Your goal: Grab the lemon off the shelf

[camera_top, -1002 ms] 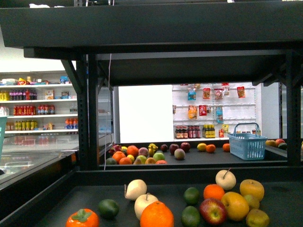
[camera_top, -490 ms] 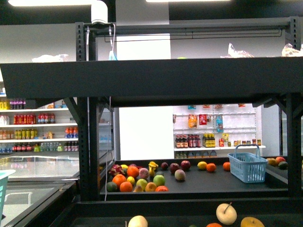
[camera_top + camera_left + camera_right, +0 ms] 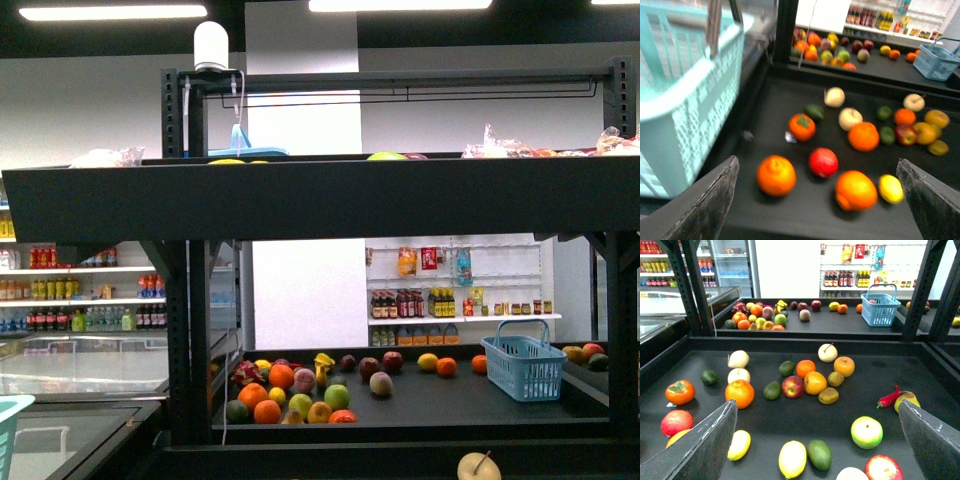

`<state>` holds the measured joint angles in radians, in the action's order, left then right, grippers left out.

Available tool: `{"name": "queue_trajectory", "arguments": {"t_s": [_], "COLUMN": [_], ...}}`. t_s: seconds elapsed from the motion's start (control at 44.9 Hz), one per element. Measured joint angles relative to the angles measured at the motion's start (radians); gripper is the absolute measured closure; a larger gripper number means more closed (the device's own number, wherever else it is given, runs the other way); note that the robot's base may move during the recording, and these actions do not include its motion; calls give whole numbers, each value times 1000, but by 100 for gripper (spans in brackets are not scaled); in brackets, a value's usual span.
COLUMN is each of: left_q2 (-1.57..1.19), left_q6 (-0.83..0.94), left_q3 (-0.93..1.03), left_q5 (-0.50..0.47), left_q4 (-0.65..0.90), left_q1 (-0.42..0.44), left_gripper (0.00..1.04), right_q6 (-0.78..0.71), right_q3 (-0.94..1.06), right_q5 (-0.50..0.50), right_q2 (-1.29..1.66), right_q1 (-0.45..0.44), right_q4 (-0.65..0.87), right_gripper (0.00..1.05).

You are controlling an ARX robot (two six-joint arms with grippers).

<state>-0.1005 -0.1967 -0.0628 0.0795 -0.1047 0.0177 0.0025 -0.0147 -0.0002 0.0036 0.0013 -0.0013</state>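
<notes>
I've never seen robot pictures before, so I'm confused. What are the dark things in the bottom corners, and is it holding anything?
This robot has two arms. One picture looks straight ahead from its body at the black shelf. The other two come from cameras on its wrists. The dark slabs are the fingers of the left gripper and right gripper. Both are open and hold nothing. The small yellow lemon lies on the shelf beside a big orange fruit.
</notes>
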Motion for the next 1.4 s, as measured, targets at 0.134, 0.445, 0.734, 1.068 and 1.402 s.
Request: {"name": "queue_trajectory", "arguments": {"t_s": [0.134,0.445,0.734,1.068,1.402], "left_q2": [-183,-744,-1150,-1434,-1606], "left_q6": [-251,-735,-1023,-1132,-1148], "left_q3": [-91,-493,-796,-1022,-1195], "left_q5": [58,277,258,207,162], "left_q4": [69,254,248,253,261], "left_q1": [46,397,536,529,479], "left_gripper": [8,8,8,8,8], "right_q6": [0,0,0,0,0], "right_q3": [0,0,0,0,0], "right_q5": [0,0,0,0,0], "right_q2": [0,0,0,0,0], "right_q1": [0,0,0,0,0], "right_q4": [0,0,0,0,0], "right_gripper": [8,8,8,8,8]}}
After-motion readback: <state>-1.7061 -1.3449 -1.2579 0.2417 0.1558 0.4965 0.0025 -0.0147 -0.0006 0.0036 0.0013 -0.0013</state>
